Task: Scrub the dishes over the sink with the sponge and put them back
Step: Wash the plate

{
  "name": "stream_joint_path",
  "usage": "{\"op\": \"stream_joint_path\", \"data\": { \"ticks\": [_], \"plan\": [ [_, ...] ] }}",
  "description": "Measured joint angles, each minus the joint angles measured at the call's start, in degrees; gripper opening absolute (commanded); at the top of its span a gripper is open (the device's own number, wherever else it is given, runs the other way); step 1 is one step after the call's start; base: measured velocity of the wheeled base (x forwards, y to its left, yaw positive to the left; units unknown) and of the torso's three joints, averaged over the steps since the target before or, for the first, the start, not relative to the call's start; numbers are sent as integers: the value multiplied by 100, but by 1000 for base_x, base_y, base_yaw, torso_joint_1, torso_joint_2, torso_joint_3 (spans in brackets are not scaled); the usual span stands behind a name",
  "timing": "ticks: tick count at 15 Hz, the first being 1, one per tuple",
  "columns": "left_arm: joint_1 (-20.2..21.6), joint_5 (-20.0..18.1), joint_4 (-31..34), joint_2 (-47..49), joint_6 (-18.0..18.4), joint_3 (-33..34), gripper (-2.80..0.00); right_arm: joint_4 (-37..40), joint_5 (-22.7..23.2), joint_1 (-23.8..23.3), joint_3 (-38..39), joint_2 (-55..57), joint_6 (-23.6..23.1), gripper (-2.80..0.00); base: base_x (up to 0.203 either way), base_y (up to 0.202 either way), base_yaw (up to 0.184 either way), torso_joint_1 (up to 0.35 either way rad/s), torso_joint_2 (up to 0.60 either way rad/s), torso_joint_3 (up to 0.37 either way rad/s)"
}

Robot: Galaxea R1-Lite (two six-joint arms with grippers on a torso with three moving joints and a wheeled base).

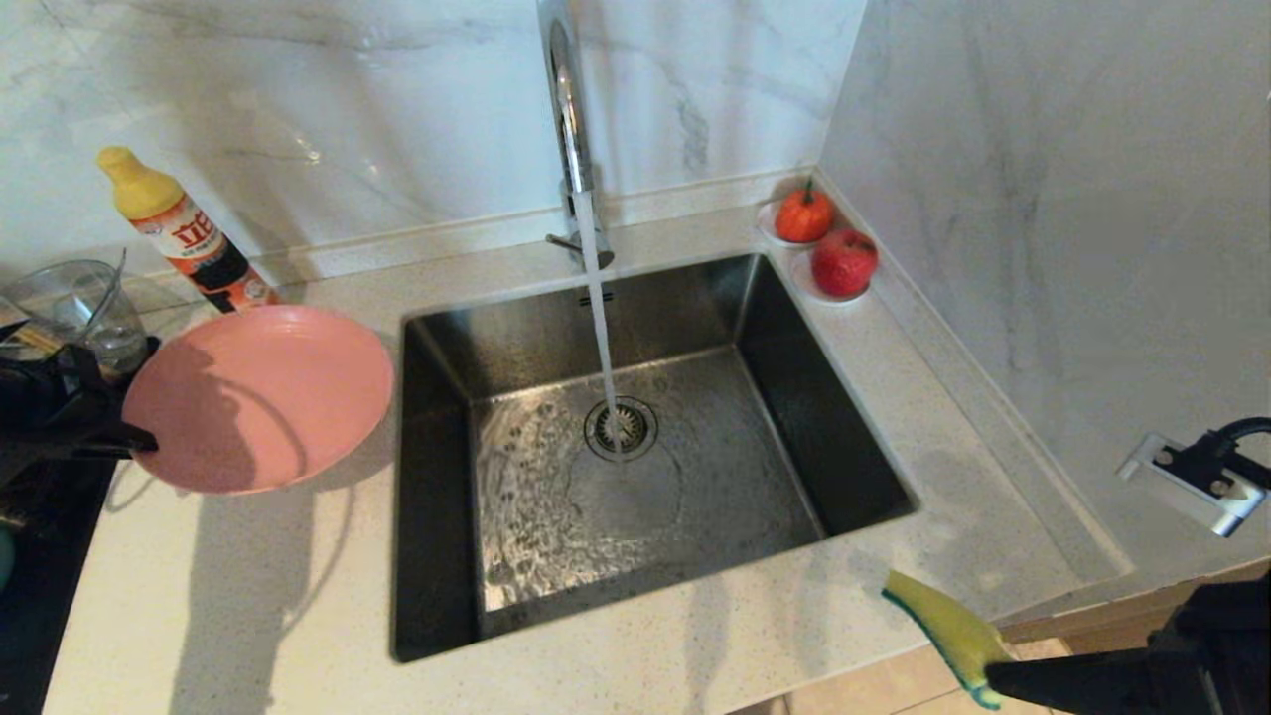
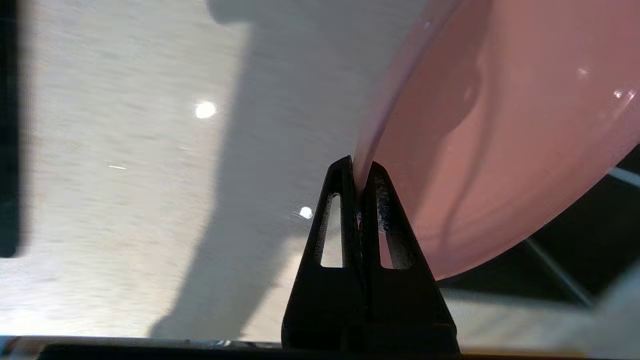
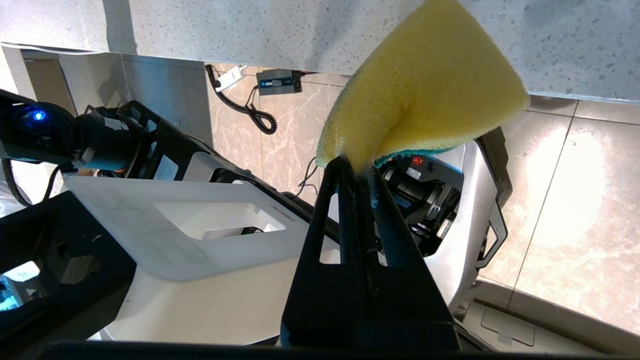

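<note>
Left gripper (image 2: 359, 172) pinches the plate (image 1: 260, 397) rim, right gripper (image 3: 357, 170) clamps the sponge (image 3: 425, 95); scrubbing over the sink (image 1: 635, 477) hasn't begun.

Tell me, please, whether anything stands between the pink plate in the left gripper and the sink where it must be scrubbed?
Nothing visible does. The left gripper holds the pink plate by its rim just left of the sink; only bare counter lies between.
</note>
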Motion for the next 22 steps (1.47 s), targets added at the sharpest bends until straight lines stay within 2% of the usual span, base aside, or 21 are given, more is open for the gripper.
{"op": "stream_joint_path", "data": {
  "ticks": [3,6,8,11,14,17,20,22],
  "plan": [
    [-398,-109,-2,-320,-266,74,-280,1,-13,0,15,-24,11,-280,0,0,0,0,0,0],
    [-1092,-51,-52,-479,-688,110,-280,1,-27,0,24,-41,11,-280,0,0,0,0,0,0],
    [-1612,134,-149,-465,-1014,113,-280,1,-44,0,11,-61,12,-280,0,0,0,0,0,0],
    [-2375,654,-673,-297,-1666,150,-280,1,-49,-11,9,-107,20,-280,0,0,0,0,0,0],
    [-3071,964,-1035,-32,-2053,195,-280,3,-49,-9,13,-83,20,-280,0,0,0,0,0,0],
    [-3577,1148,-1337,266,-2257,206,-280,-2,-46,-39,77,-66,17,-280,0,0,0,0,0,0],
    [-3950,1555,-1752,658,-2470,173,-280,-347,-18,-209,277,-3,-5,-280,0,0,0,0,0,0],
    [-4113,1574,-1874,853,-2543,160,-280,-601,-6,-240,355,22,-11,-280,0,0,0,0,0,0]
  ]
}}
